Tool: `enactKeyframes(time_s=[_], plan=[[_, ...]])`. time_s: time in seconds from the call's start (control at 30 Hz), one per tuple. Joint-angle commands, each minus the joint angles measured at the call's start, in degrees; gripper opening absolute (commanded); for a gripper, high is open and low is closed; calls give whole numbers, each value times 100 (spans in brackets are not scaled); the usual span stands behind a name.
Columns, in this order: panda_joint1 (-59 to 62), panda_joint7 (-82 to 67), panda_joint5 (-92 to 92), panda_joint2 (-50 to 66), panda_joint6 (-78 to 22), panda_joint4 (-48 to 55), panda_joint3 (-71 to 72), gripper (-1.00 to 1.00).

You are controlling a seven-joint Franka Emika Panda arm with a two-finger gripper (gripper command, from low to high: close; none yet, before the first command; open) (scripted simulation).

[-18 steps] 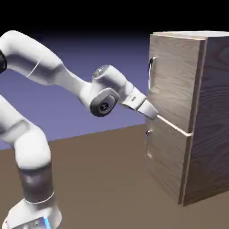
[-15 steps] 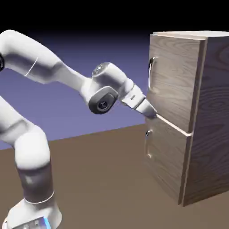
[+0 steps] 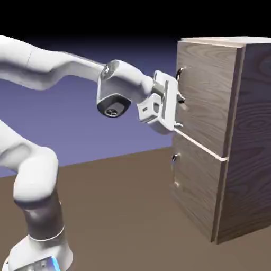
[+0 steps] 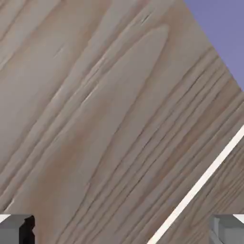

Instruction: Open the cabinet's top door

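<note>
Gripper [image 3: 180,111] spread wide, empty, at top door [image 3: 206,90] face. Door rigid, hinged; thin handle [image 3: 179,79] likely slick, hook bar mid-span.

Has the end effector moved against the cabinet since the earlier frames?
Yes. The end effector has risen from the seam between the doors to beside the top door of the cabinet, below its handle.

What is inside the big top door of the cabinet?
You can't see inside. The top door is shut flat against the cabinet, so its wood front hides everything behind it. Only its silver handle shows, with the open end effector close by.
</note>
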State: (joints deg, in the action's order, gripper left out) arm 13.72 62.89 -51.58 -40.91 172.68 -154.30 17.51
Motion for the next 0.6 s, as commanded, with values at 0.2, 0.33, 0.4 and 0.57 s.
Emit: enactKeyframes(time_s=[0.2,0.33,0.4,0.57], plan=[[487,691,-1745,-279,-45,227,592,0],[766,1086,-2742,-439,-71,356,930,0],[905,1283,-3240,-518,-83,421,1100,0],[1253,1777,-4486,-718,-116,583,1523,0]])
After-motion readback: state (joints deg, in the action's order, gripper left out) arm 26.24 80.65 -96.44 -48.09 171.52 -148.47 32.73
